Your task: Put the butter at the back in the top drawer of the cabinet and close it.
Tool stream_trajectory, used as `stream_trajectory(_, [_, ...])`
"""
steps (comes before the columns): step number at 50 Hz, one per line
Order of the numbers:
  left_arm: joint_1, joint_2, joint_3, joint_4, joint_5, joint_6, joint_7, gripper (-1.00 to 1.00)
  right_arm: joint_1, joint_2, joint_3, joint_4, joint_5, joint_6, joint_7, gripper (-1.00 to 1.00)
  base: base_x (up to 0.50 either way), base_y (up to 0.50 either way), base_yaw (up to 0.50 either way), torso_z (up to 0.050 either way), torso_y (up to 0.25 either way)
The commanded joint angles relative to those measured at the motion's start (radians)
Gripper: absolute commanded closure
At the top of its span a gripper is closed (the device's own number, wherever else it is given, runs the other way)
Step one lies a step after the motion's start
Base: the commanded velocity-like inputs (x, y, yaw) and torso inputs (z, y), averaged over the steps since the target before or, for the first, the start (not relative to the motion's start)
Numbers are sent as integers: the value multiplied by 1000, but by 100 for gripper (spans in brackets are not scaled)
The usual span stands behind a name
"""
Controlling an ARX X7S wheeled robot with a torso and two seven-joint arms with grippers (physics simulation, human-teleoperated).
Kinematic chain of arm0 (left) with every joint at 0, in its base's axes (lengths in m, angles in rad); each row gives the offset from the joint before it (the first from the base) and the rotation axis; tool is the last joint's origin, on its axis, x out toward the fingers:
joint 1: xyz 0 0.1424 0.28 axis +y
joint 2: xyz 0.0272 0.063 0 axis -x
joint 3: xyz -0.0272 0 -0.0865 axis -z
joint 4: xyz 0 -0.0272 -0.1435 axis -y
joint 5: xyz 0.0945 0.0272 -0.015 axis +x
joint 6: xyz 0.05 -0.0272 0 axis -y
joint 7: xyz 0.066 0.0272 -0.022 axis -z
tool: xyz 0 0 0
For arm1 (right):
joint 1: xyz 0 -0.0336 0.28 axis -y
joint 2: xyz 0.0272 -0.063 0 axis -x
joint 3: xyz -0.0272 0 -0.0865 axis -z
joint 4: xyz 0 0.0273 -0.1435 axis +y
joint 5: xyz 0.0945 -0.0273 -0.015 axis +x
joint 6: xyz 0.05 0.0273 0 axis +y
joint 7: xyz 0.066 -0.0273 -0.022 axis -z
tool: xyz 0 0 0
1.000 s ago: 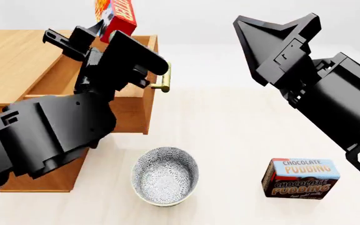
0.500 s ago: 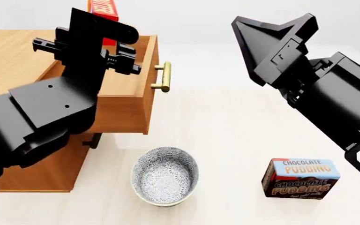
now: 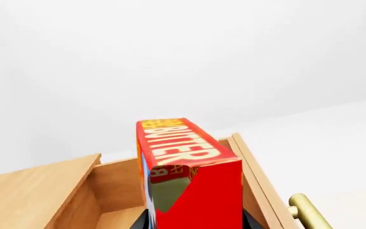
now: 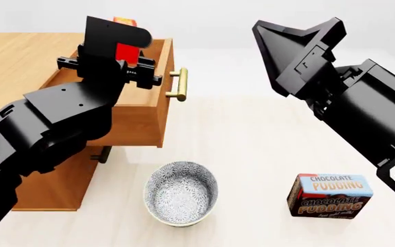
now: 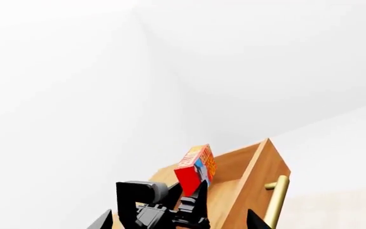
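Backdrop: plain white wall, pale counter (image 4: 252,154).
Butter (image 3: 186,167): light, stiff carton, clamped low between left fingers (image 5: 196,202), above open top drawer (image 4: 146,87).
Hold: flat sides, gently.
Right fingers (image 4: 287,46): open, empty.

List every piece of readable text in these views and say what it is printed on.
"BUTTER" on the red face of the butter held in the left gripper.
Yellow lettering at its far end: too blurred to read.
"CHOCOLATE PUDDING", printed twice on the pudding box.
Small line beneath it: too small to read.
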Motion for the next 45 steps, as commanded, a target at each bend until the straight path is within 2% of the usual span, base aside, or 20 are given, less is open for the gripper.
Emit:
stream_trajectory(1, [-35,33,-18,-73,26,-10,43,100,-2,3,-3,-4,0,-2,2,-100,0,0,0,10,0])
stream_trajectory(21, [-39,59,-12,-159,48,-23,21,100,-1,12,-6,-4,2,-5,0,-100,0,0,0,0,2])
stream_trajectory(45, [-5,103,-48,-300,16,12,62,100,-8,15,-16,-1,-9,-4,-10,-100,0,0,0,0,1])
